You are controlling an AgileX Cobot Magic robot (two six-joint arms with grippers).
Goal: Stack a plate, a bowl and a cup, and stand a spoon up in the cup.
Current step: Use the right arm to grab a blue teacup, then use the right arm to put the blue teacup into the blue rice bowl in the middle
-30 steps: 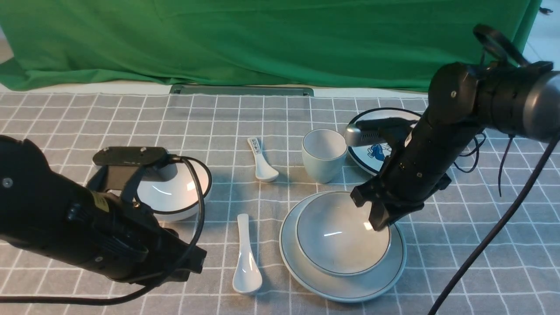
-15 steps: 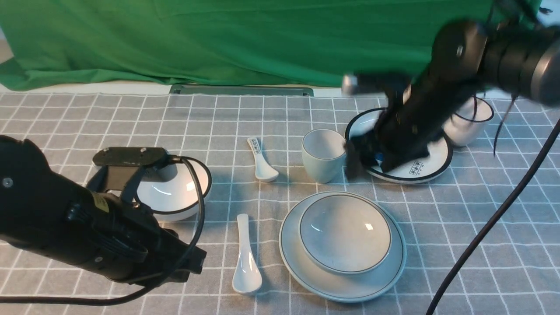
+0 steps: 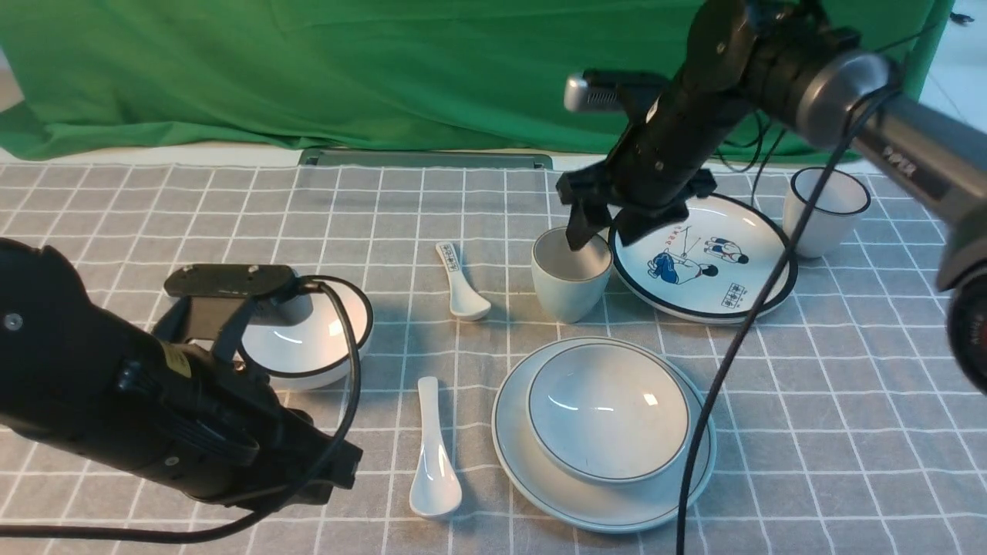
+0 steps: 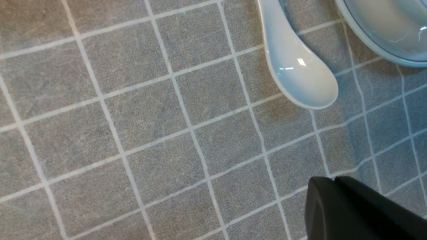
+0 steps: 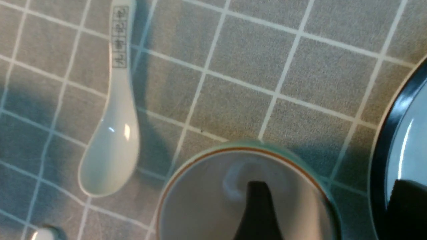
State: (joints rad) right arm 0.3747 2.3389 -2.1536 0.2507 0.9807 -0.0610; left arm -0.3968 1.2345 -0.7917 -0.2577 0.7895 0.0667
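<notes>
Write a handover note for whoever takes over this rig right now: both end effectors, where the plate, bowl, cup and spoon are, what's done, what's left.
Right end effector: open, with one finger inside the cup and the other outside its rim; not closed on it.
Left end effector: shut and empty, low over the cloth near the spoon.
Things: the plate is on the cloth with the bowl sitting in it. The cup stands on the cloth behind them. The spoon lies flat to the left of the plate.
Done: bowl on plate.
Left: set the cup in the bowl, then stand the spoon in the cup.
</notes>
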